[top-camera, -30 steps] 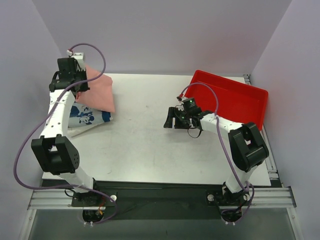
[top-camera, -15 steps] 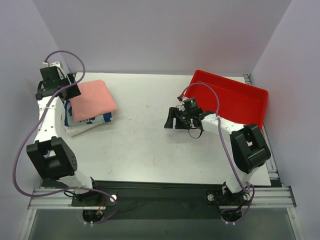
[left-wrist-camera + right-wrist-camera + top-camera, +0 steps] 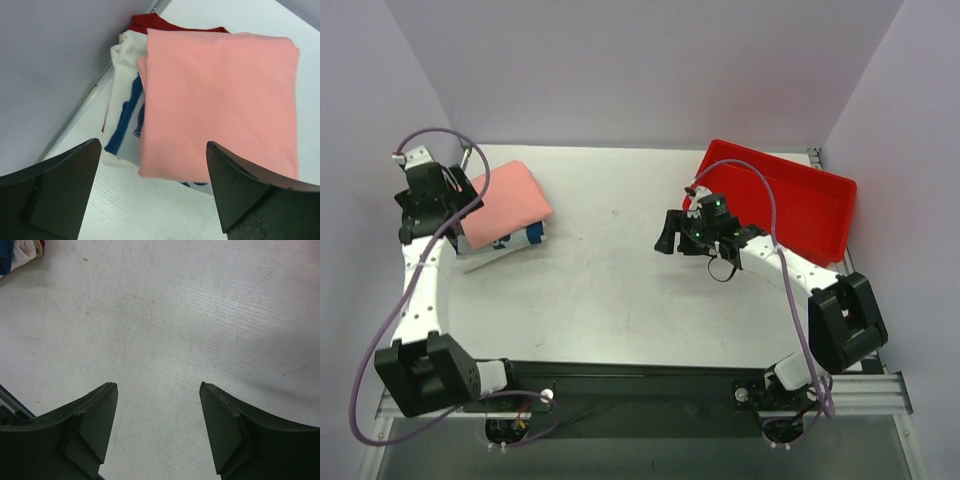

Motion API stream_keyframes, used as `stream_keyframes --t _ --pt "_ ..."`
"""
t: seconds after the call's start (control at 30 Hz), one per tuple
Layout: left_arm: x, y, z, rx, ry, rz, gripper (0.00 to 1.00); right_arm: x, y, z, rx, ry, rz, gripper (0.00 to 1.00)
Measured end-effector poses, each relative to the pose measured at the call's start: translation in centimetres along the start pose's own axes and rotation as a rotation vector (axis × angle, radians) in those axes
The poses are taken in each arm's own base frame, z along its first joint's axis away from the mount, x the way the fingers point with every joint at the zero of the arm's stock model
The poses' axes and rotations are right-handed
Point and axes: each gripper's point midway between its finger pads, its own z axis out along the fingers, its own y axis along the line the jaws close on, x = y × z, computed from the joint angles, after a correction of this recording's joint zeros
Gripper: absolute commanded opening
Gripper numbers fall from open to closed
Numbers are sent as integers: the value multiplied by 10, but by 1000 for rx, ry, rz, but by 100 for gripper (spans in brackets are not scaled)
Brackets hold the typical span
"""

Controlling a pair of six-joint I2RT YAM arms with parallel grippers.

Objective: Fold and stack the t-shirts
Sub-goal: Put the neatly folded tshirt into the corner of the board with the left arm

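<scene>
The t-shirts lie in one folded pile at the table's back left. The salmon-pink shirt [image 3: 506, 203] [image 3: 220, 100] lies flat on top. Under it shows the white and navy printed shirt [image 3: 526, 236] [image 3: 125, 115], with a red shirt [image 3: 150, 24] at the far edge by the wall. My left gripper [image 3: 455, 212] [image 3: 152, 145] hangs open just left of the pile, its jaws wide and holding nothing. Mid-table, my right gripper [image 3: 670, 232] [image 3: 157, 386] hovers open over bare white tabletop, far from the pile. A corner of the pile [image 3: 17, 252] shows in the right wrist view.
A red plastic tray [image 3: 790, 200] sits at the back right, just behind the right arm. The purple side wall [image 3: 50, 65] runs close along the left of the pile. The table's near edge [image 3: 620, 362] lies in front of both arm bases.
My left gripper opened, let go of the pink shirt and drew back left. The shirt dropped flat onto the pile. The right arm shifted slightly right.
</scene>
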Motion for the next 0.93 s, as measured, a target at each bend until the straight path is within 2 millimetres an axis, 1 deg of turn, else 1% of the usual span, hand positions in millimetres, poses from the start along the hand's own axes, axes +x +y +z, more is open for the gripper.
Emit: stream_keyframes --t 0.1,0.17,0.2,0.3,0.37,0.43,0.53,0.63,0.8,0.93 --pt "10 -15 -22 40 -46 5 97 3 -2 -9 13 -9 -1 68" --pt "24 -29 -40 81 -71 28 97 3 -2 -16 20 -19 -3 68" --pt "32 -40 -51 117 -86 45 97 3 -3 -20 26 -27 -5 68" --pt "56 -63 -82 220 -114 87 97 -1 -2 -34 38 -67 -14 68" --pt "66 -71 -100 276 -136 100 97 -2 -1 -46 44 -98 -22 68" --pt "71 -73 -113 313 -157 101 97 -2 -1 -59 57 -129 -27 68" --pt "77 -78 -125 360 -181 95 97 0 -4 -79 80 -181 -33 68" --pt "88 -86 -132 415 -176 102 97 4 -10 -97 107 -229 -31 68" --pt "109 -105 -138 505 -131 129 97 12 -27 -123 184 -297 -18 68" --pt "119 -113 -137 541 -97 139 97 13 -36 -142 233 -345 -2 69"
